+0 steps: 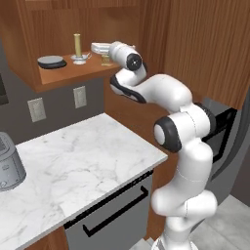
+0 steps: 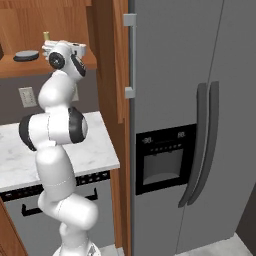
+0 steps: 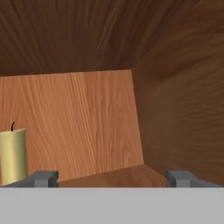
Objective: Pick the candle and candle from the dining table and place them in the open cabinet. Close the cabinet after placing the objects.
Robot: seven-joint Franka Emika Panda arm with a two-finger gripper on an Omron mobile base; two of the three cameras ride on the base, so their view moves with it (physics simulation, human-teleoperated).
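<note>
The arm reaches up into the open cabinet (image 1: 58, 78) at the upper left of the left base view, its wrist level with the shelf – a sensible height for setting small things down without tipping them. The stick candle (image 1: 77, 45) stands upright on its silver dish base on that shelf, beside a flat dark grey dish (image 1: 51, 61), so it looks already delivered. The short golden candle (image 1: 106, 59) sits on the shelf right at the pincer (image 3: 112, 178), partly hidden by the hand in the left base view. In the hand view the two fingertips stand wide apart at the bottom corners with nothing between them – the pincer is spread and empty. A yellow candle shows at the lower left there, just outside the left fingertip (image 3: 43, 178). My guess is a release, with the door yet to be closed.
</note>
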